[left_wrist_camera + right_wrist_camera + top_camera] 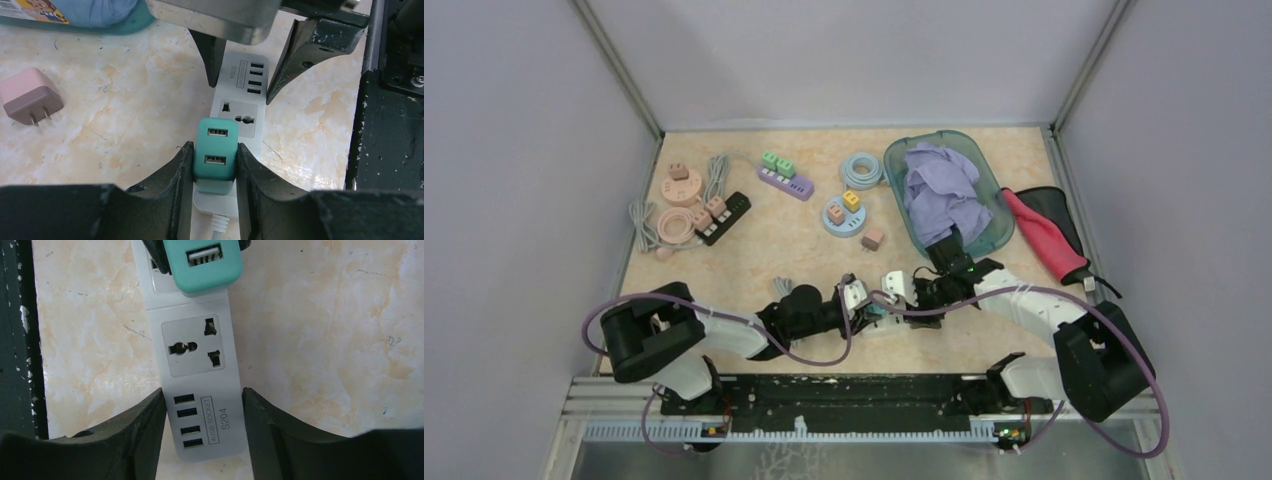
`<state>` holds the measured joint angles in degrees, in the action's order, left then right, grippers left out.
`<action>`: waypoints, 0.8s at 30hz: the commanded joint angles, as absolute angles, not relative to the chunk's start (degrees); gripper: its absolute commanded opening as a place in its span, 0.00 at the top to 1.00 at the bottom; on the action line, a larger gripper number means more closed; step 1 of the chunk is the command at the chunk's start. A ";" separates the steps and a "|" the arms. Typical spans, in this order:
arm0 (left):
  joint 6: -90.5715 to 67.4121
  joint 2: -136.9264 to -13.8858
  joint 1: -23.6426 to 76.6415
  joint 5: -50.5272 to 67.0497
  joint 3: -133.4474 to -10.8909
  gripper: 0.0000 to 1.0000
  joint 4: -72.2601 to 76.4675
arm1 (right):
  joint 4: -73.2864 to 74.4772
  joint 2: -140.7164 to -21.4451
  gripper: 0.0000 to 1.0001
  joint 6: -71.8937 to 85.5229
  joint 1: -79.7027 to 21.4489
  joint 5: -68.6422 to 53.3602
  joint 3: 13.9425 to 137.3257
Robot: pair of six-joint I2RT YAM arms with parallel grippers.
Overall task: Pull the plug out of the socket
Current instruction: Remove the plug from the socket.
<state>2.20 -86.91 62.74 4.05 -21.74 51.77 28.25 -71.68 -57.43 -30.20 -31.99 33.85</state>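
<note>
Currently, you are working near the middle of the table's (754,250) near edge, where a white power strip (239,100) is lying flat on the marble-patterned top. Your left gripper (214,156) is standing partly closed, its two dark fingers (175,175) pressing against opposite sides of the teal USB charger plug (215,147). That plug is held in the air above the strip, with two USB ports facing up. Your right gripper (204,405) is reaching in from the opposite side. It is opening, its fingers on either side of the strip's other end beside the row of four USB slots. One empty universal socket is showing between the two grippers. A loose pink plug adapter (31,97) is lying on the table well apart from the strip, near a teal basin (996,195).
</note>
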 commanded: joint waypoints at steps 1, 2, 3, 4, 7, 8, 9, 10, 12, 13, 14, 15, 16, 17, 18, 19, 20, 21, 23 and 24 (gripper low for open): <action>2.59 -88.96 62.67 6.67 -20.56 0.99 66.10 | 29.38 -70.97 0.41 -53.57 -30.06 -32.14 34.91; 2.39 -89.72 62.67 7.37 -20.42 0.99 67.41 | 29.30 -70.69 0.34 -53.38 -30.06 -32.85 34.92; 2.13 -90.14 62.67 8.04 -20.37 0.99 68.09 | 29.19 -70.50 0.29 -53.23 -30.06 -33.44 34.97; 1.85 -90.57 62.67 8.42 -20.43 0.99 68.79 | 29.10 -70.25 0.25 -53.12 -30.06 -34.05 35.05; 1.34 -91.36 62.67 9.39 -20.52 0.99 70.21 | 29.23 -69.49 0.19 -53.21 -30.06 -36.75 35.17; 1.32 -91.47 62.64 9.62 -20.55 0.99 70.44 | 29.04 -69.28 0.19 -53.30 -30.06 -37.32 35.02; 1.44 -91.49 62.73 9.87 -20.63 0.99 70.55 | 28.58 -69.00 0.19 -53.34 -30.06 -37.81 34.75; 1.44 -91.55 62.75 10.19 -20.76 0.99 70.57 | 28.11 -68.77 0.19 -53.30 -30.06 -38.14 34.58; 1.49 -91.71 62.75 10.80 -20.96 0.99 70.78 | 27.04 -68.60 0.19 -53.30 -30.26 -38.48 34.14; 1.54 -91.75 62.75 10.83 -20.92 0.99 71.09 | 26.51 -68.64 0.19 -53.32 -30.55 -38.38 33.95; 1.50 -91.76 62.75 10.90 -20.85 0.99 71.44 | 26.07 -68.77 0.20 -53.39 -31.06 -38.15 33.81; 1.56 -91.59 62.75 10.51 -20.65 0.99 71.78 | 25.92 -69.08 0.20 -53.43 -31.36 -37.82 33.76; 1.58 -91.40 62.75 9.96 -20.29 0.99 72.08 | 25.86 -69.39 0.22 -53.39 -31.52 -37.42 33.82; 1.72 -90.83 62.75 9.12 -19.93 0.99 72.21 | 25.80 -69.49 0.22 -53.32 -31.55 -37.05 33.91; 1.78 -90.26 62.75 8.08 -19.50 0.99 72.24 | 25.71 -69.47 0.23 -53.03 -31.60 -36.63 34.11; 1.87 -89.78 62.75 6.71 -18.98 0.99 72.25 | 25.56 -69.26 0.23 -52.62 -31.56 -36.37 34.29; 1.85 -89.23 62.68 5.38 -18.46 0.99 72.32 | 25.55 -68.93 0.23 -52.37 -31.55 -36.17 34.47; 1.58 -88.64 62.67 3.59 -17.92 0.99 71.94 | 25.88 -68.57 0.22 -52.28 -31.55 -36.01 34.64; 0.73 -87.12 62.38 0.64 -17.38 0.99 69.89 | 27.00 -67.95 0.22 -52.36 -31.60 -35.80 35.30; 0.21 -86.36 62.04 -0.17 -17.32 0.99 68.44 | 27.68 -67.68 0.21 -52.38 -31.56 -35.59 35.82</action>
